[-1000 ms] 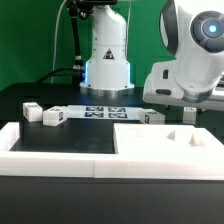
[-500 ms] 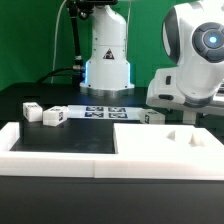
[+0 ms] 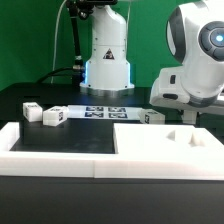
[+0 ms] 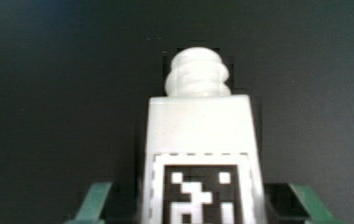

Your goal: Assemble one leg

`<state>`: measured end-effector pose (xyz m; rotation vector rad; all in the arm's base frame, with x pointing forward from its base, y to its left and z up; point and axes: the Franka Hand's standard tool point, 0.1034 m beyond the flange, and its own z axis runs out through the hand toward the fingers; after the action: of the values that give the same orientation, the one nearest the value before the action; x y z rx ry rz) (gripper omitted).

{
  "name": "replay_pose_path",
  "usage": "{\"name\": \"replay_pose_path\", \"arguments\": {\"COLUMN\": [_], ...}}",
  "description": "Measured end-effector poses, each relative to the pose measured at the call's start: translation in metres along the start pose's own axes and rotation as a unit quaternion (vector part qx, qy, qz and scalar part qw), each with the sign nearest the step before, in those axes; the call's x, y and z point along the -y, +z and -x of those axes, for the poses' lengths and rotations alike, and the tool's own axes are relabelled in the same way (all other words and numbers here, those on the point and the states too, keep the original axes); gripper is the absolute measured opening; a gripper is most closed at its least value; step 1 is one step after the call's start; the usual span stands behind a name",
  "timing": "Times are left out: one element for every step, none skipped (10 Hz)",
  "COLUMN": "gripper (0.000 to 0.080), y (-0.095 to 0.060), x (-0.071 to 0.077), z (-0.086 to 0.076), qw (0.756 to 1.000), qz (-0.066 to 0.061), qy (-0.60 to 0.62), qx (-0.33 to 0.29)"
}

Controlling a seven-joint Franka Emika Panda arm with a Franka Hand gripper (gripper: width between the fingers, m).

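Observation:
In the wrist view my gripper [image 4: 200, 208] is closing around the leg [image 4: 200, 125], a white rectangular post with a black-and-white tag on its face and a ribbed white tip at the far end. The green fingers [image 4: 103, 203] are still clear of both of its sides. Only dark table shows behind it. In the exterior view my gripper [image 3: 190, 114] hangs at the exterior view's right, just beyond the large flat white plate [image 3: 150, 150]. The leg is hard to make out there.
Two loose white tagged pieces [image 3: 30, 108] [image 3: 52, 117] lie at the exterior view's left. The marker board [image 3: 100, 112] lies at the back middle, with another tagged piece [image 3: 152, 117] beside it. A white raised rim [image 3: 12, 140] borders the front and left.
The arm has moved toward the exterior view's right and slightly down. The loose pieces and the plate have not moved.

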<state>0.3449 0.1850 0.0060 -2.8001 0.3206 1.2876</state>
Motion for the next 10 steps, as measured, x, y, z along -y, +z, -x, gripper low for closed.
{"name": "replay_pose_path", "arguments": {"gripper": [0.0285, 0.0285, 0.0285, 0.0285, 0.0285, 0.0285, 0.0287, 0.0287, 0.0287, 0.0287], "y": [0.000, 0.000, 0.000, 0.000, -0.004, -0.024, -0.047, -0.068, -0.086, -0.092], "x": [0.000, 0.000, 0.000, 0.000, -0.004, -0.013, -0.020, -0.025, -0.030, -0.030], "z": [0.000, 0.000, 0.000, 0.000, 0.001, 0.007, 0.015, 0.025, 0.032, 0.031], "qw": [1.000, 1.000, 1.000, 1.000, 1.000, 1.000, 0.999, 0.999, 0.999, 0.999], "qz": [0.000, 0.000, 0.000, 0.000, 0.006, 0.010, 0.005, 0.002, -0.002, -0.005], "qy": [0.000, 0.000, 0.000, 0.000, -0.014, -0.029, -0.035, -0.036, -0.039, -0.040], "qx": [0.000, 0.000, 0.000, 0.000, 0.003, 0.000, -0.004, -0.004, -0.008, -0.017]}}
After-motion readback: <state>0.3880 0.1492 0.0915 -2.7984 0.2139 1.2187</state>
